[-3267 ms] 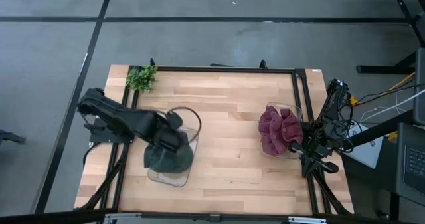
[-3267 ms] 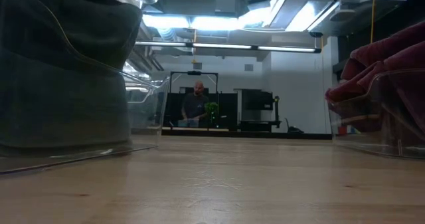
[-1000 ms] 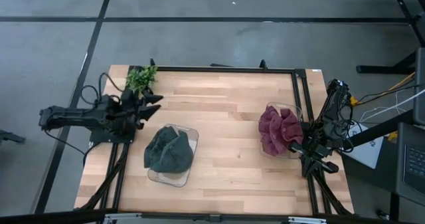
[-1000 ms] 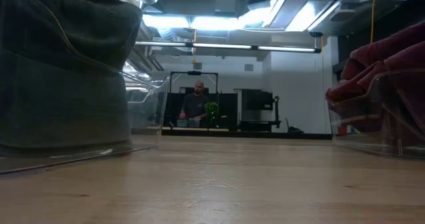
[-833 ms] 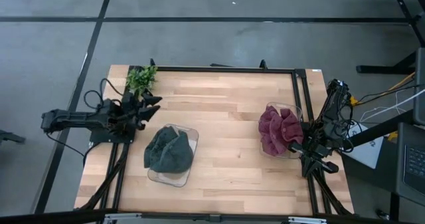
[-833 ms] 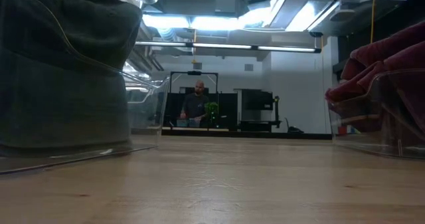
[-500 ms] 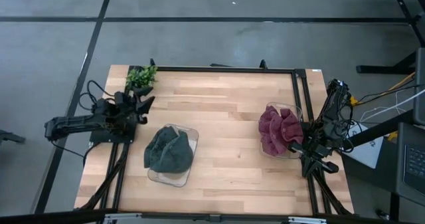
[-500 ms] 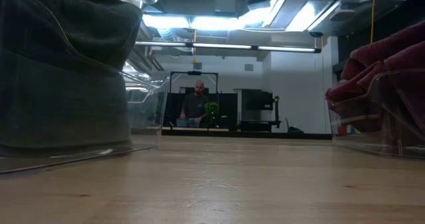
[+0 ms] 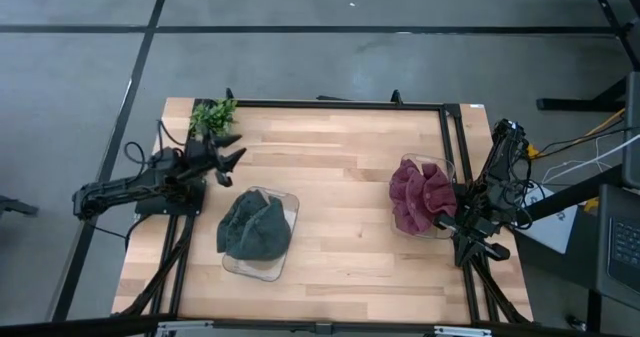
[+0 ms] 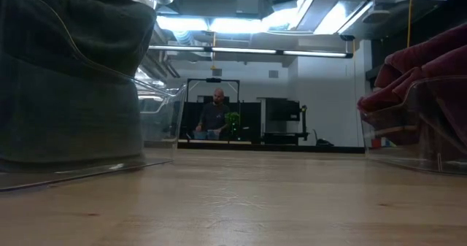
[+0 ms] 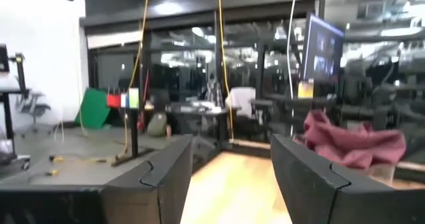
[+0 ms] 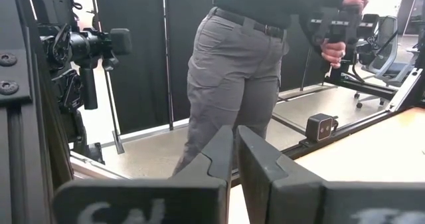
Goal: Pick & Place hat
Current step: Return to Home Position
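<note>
The left arm (image 9: 120, 189) reaches in from the left edge of the wooden surface (image 9: 340, 157). Its end effector (image 9: 233, 149) hangs over the far-left part of the surface, just beside a small green plant (image 9: 212, 117), and points toward the right side. In the left wrist view its 2 fingers (image 11: 166, 177) stand wide apart with nothing between them.

The black cap (image 9: 255, 227) lies nearer the camera-side edge than that end effector and slightly to its right, apart from it. It sits crumpled inside the left transparent bin (image 9: 290, 199). The dark mound fills most of the bin. Its longer side follows the bin's length, from the far end to the near end, slanting a little leftward. Which way the brim points cannot be told. In the low view the cap (image 10: 66, 71) bulges above the clear wall (image 10: 157, 122).

Farther right, well apart, maroon caps (image 9: 420, 197) are heaped in the right transparent bin (image 9: 447, 165), spilling above its rim.

The right arm (image 9: 495, 177) is folded at the right edge of the surface, beside that bin. Its end effector (image 12: 236, 157) is empty, and its fingers are nearly together with only a thin slit between them. It faces away from the bins, toward a person (image 12: 232, 64) standing beyond the surface.
</note>
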Controlling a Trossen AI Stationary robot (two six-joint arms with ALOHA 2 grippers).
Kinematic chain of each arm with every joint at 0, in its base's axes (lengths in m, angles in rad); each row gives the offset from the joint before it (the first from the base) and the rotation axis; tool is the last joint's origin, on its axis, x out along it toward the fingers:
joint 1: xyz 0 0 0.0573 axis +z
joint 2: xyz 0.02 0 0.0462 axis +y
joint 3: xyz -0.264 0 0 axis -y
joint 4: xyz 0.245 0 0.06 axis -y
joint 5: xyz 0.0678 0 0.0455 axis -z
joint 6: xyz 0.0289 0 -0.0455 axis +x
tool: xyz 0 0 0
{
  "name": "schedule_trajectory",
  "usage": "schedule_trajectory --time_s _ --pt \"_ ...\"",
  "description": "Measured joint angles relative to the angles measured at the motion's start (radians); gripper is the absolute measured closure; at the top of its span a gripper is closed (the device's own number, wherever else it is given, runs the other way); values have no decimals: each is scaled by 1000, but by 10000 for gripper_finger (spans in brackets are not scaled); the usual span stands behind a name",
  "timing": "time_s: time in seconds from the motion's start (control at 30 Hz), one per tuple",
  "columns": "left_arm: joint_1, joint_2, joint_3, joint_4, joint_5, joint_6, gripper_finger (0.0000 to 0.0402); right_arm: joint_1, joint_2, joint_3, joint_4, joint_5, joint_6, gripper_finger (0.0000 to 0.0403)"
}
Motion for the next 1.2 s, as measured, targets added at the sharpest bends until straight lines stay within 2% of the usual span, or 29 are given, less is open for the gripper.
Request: schedule_trajectory --time_s 0.33,0.47,1.2 --pt "0 0 0 -224 -1 -26 203 0 0 0 0 0 0 379" --pt "0 8 0 -228 23 -1 203 0 0 0 0 0 0 379" --pt "-1 7 0 -227 23 0 203 0 0 0 0 0 0 379"
